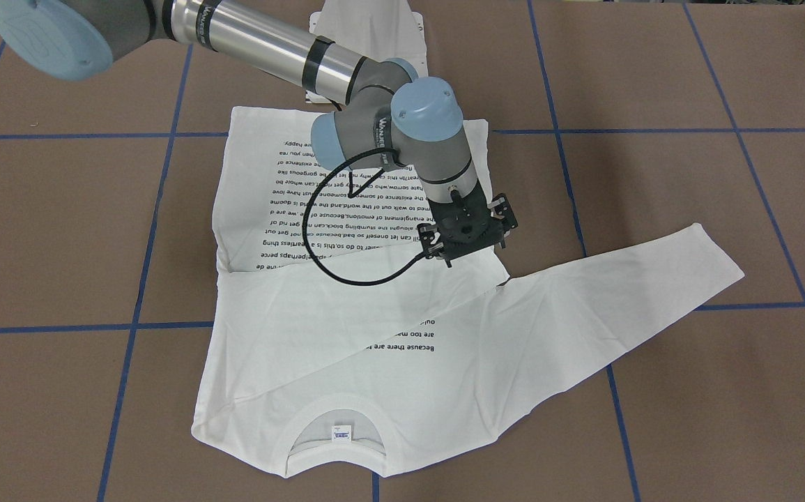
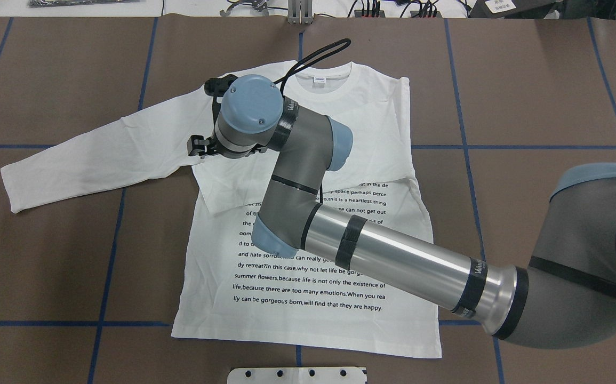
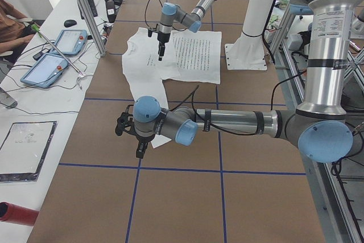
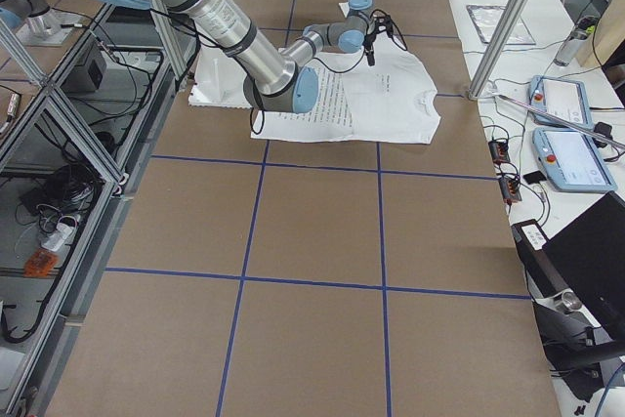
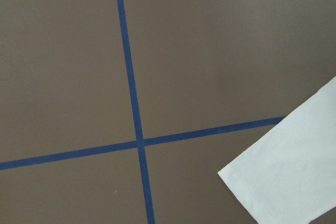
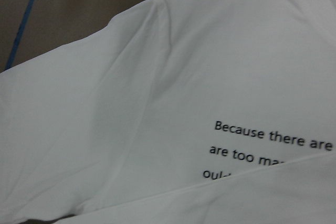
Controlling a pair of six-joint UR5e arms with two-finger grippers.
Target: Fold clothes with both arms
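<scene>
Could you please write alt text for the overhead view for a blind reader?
A white long-sleeved T-shirt with black text lies flat on a brown table; one sleeve stretches left, the other is folded across the chest. The right arm reaches over it, its pincer above the outstretched sleeve's shoulder.

One white long-sleeved T-shirt point(image 2: 382, 117), with one block of black text point(image 2: 308, 277) and one collar label point(image 2: 320, 79), on one brown tabletop point(image 2: 526, 80). Two robot arms: the left arm point(image 3: 227, 122) and the right arm point(image 2: 393, 256). Each carries one black end effector, so two in all: the left end effector point(image 3: 140, 151) and the right end effector point(image 1: 470, 240). One white pedestal base point(image 3: 245, 56). Two blue-framed screens on a side table point(image 3: 57, 98): the nearer screen point(image 3: 45, 68), the farther screen point(image 3: 71, 41).
</scene>
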